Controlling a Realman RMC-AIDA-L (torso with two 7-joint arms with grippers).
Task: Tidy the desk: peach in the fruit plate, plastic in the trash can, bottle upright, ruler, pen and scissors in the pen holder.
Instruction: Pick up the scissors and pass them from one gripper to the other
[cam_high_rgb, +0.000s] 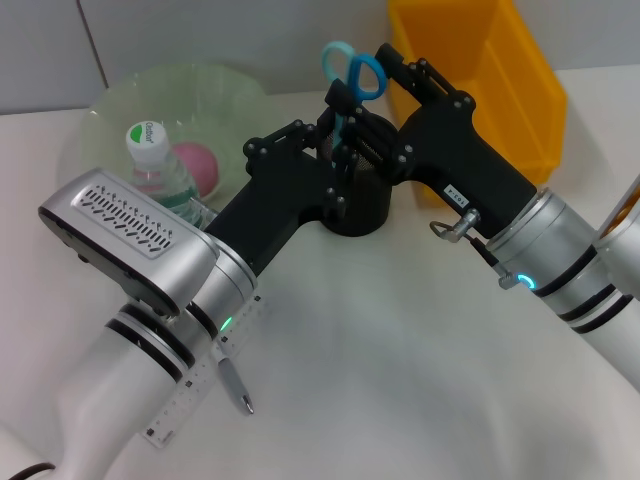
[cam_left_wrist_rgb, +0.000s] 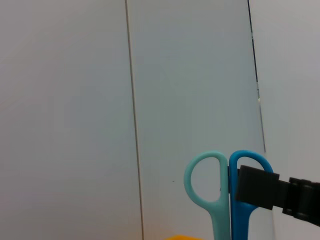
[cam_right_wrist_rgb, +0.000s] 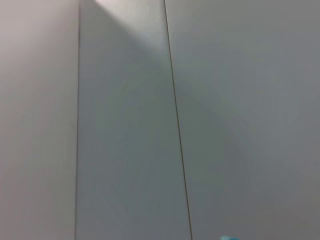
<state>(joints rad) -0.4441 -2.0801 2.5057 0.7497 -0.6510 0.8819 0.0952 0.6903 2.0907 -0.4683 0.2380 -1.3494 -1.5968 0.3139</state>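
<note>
Scissors (cam_high_rgb: 352, 75) upright, blades down in black pen holder (cam_high_rgb: 362, 208) near tabletop's back edge; left gripper seems clamped on them; right gripper alongside, still open.

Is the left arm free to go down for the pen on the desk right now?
Probably not straight away: the left gripper is up at the pen holder, and the pen lies beneath that arm's own forearm.

Blue scissors (cam_high_rgb: 352, 72) upright in black pen holder (cam_high_rgb: 362, 205), ruler (cam_high_rgb: 200, 385) and pen (cam_high_rgb: 232, 385) on desk
</note>
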